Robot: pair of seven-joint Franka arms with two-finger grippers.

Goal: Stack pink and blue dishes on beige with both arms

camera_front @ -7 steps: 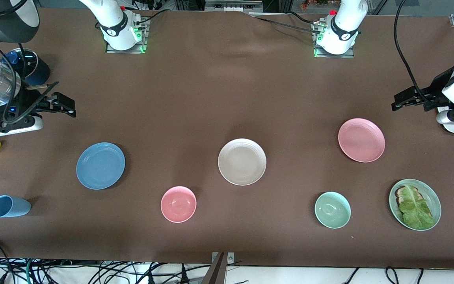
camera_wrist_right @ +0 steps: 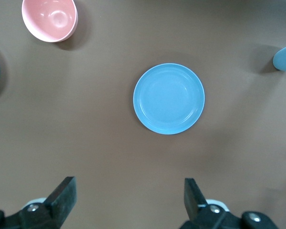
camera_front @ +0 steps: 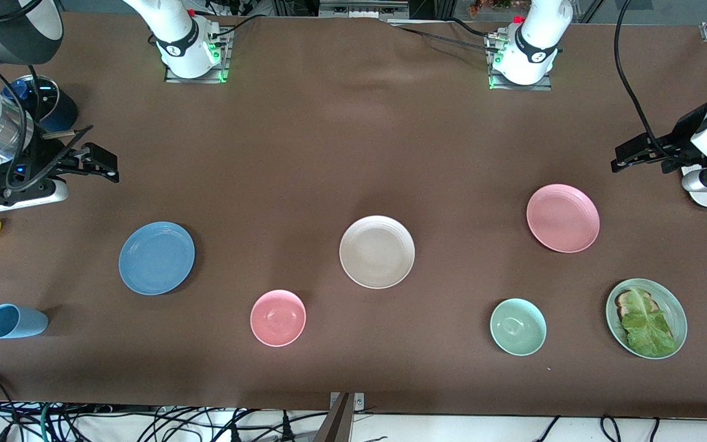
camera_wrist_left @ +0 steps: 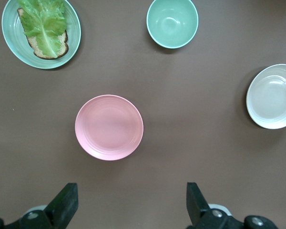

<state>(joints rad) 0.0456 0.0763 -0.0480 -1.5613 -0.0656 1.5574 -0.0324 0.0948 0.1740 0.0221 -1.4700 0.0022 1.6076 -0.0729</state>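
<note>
Three plates sit apart: beige plate (camera_front: 377,252) mid-table as the base, blue plate (camera_front: 156,258) toward the right arm's end, pink plate (camera_front: 563,218) toward the left arm's, so each arm probably gets its own. Right gripper (camera_wrist_right: 127,202) and left gripper (camera_wrist_left: 131,205) hang above, jaws spread, holding nothing.

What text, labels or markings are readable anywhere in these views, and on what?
No readable words or numbers in any view.
Left arm base: a small dark round emblem on the black band, too small to read.
Right arm base: the same kind of emblem, also too small to read.
Pink plate, blue plate, beige plate: no print on any of them.
</note>
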